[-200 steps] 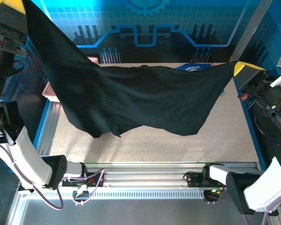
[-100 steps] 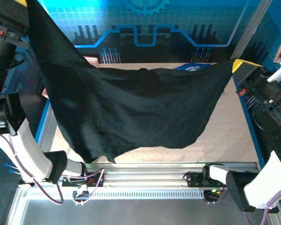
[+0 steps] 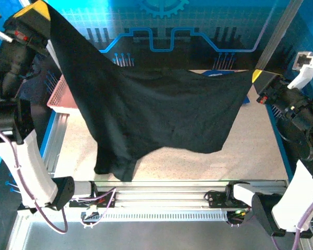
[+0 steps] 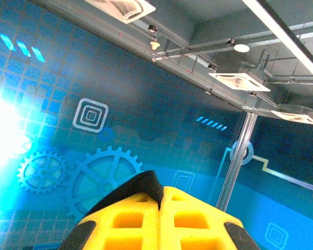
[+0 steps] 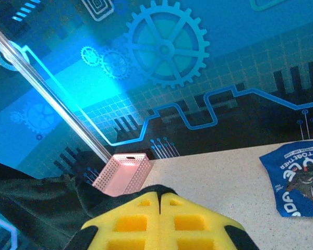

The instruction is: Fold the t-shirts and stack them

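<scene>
The black t-shirt (image 3: 156, 114) hangs stretched in the air above the table, held by two corners. My left gripper (image 3: 41, 10) is raised high at the far left and is shut on one corner; black cloth (image 4: 138, 187) pokes out between its yellow pads (image 4: 125, 224). Lower at the right, my right gripper (image 3: 261, 77) is shut on the other corner, with black cloth (image 5: 47, 208) draped to its left. The blue t-shirt (image 5: 297, 179) with white lettering lies flat on the table at the back right; a strip of the blue t-shirt (image 3: 216, 74) peeks over the black one.
A pink lattice basket (image 3: 62, 94) stands at the table's left edge, partly behind the hanging cloth; the pink lattice basket (image 5: 122, 174) also appears in the right wrist view. The speckled table (image 3: 250, 151) lies below. A metal rail (image 3: 167, 185) runs along the near edge.
The left gripper has moved right and into view at the top left, carrying its corner. The shirt's lower edge swung toward the near left, and more of the basket is uncovered.
</scene>
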You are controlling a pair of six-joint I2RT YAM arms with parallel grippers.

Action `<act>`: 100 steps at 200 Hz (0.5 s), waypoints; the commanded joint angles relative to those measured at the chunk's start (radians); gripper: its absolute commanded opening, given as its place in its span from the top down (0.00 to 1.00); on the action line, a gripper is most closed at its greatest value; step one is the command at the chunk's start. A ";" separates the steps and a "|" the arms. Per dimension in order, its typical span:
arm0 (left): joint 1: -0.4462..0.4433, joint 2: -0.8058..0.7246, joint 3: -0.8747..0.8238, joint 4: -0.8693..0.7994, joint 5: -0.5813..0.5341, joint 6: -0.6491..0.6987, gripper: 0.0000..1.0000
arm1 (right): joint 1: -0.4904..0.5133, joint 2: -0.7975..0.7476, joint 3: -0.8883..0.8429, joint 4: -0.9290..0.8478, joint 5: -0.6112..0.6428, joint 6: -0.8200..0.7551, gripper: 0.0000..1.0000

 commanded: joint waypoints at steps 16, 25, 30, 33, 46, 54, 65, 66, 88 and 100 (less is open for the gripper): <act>-0.005 -0.088 0.011 0.063 0.010 0.003 1.00 | -0.016 -0.054 0.048 -0.053 -0.018 0.005 1.00; -0.005 -0.101 0.011 0.070 0.014 -0.011 1.00 | -0.016 -0.066 0.055 -0.065 -0.021 0.011 1.00; -0.007 -0.108 0.012 0.075 0.018 -0.017 1.00 | -0.016 -0.073 0.058 -0.069 -0.023 0.015 1.00; -0.007 -0.112 0.012 0.078 0.020 -0.022 1.00 | -0.016 -0.079 0.058 -0.071 -0.025 0.017 1.00; -0.009 -0.131 0.016 0.082 0.023 -0.030 1.00 | -0.016 -0.100 0.065 -0.077 -0.031 0.029 1.00; -0.011 -0.144 0.019 0.082 0.021 -0.032 1.00 | -0.014 -0.109 0.072 -0.082 -0.031 0.035 1.00; -0.013 -0.157 0.027 0.083 0.019 -0.035 1.00 | -0.009 -0.121 0.082 -0.085 -0.031 0.046 1.00; -0.013 -0.158 0.028 0.083 0.019 -0.035 1.00 | -0.008 -0.122 0.081 -0.085 -0.032 0.047 1.00; -0.015 -0.165 0.064 0.078 0.011 -0.045 1.00 | 0.011 -0.125 0.128 -0.100 -0.023 0.063 1.00; -0.016 -0.162 0.082 0.077 0.008 -0.045 1.00 | 0.028 -0.125 0.148 -0.112 0.002 0.064 1.00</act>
